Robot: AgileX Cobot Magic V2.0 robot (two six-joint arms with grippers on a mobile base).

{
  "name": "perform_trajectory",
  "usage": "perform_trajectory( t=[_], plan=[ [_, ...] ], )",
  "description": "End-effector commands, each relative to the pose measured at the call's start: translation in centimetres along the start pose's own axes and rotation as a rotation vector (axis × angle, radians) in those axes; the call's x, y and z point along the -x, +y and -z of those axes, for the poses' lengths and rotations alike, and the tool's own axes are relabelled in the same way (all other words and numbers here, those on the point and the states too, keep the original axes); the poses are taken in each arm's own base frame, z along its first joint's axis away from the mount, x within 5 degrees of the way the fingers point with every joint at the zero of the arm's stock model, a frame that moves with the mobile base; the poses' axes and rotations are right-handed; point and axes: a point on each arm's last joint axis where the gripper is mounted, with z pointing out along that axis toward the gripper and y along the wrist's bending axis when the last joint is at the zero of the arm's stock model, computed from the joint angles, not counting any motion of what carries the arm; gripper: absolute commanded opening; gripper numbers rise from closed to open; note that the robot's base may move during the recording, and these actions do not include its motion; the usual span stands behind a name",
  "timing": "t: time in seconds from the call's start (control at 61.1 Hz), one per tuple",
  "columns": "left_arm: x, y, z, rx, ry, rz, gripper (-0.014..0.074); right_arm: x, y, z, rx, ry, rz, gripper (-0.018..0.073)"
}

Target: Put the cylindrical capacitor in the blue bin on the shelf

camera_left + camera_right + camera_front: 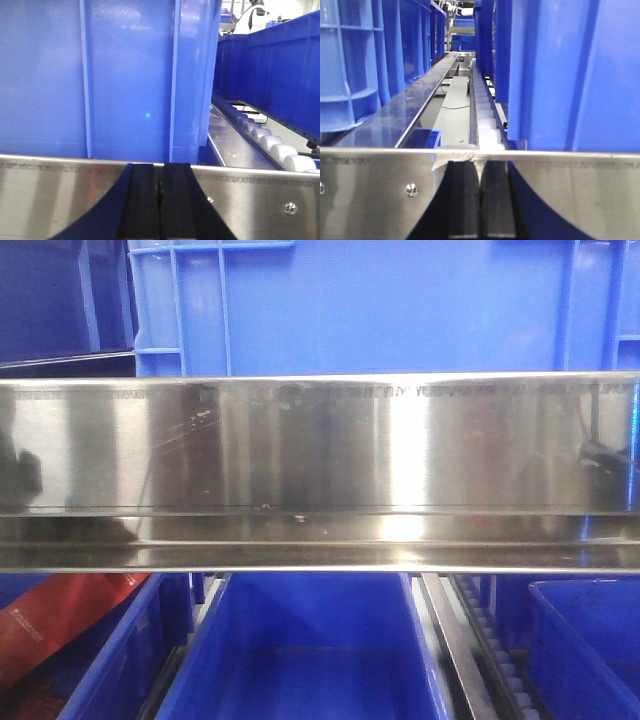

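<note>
Front view first: you have the shelf [320, 455] filling the frame, its wide steel rail across the middle, a big blue bin [400, 305] above it and an open bin [315, 650] below, with roller tracks [495, 650] to the right. Both wrist views look straight over that rail at bin walls, so both arms sit very near the steel.

Your left claw [160, 205] is pressed closed, pads meeting with no gap; nothing shows between them. Your right claw [480, 200] looks closed too, with only a thin slit between the pads, and no object can be made out there.

Note that the capacitor is not visible in any view. If it is pinched, it is hidden.

Risks, as I judge them: a forward move from here would likely knock a claw into the rail or a bin wall. Release too early and so small a part could drop between the rollers or into the wrong bin. Confirm which claw carries it before you move.
</note>
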Motion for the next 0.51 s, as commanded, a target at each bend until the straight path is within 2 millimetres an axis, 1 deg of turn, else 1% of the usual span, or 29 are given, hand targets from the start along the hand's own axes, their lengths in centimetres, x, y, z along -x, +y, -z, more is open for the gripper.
perform_trajectory(
  t=[0.0,0.491],
  plan=[
    [0.29,0.01,0.06,0.001,-0.028,0.004,-0.0111,0.21,-0.05,0.05,-0.008,-0.028,0.004,-0.0162],
    [0.29,0.01,0.06,0.001,-0.028,0.004,-0.0111,0.21,-0.05,0.05,-0.008,-0.028,0.004,-0.0162]
  ],
)
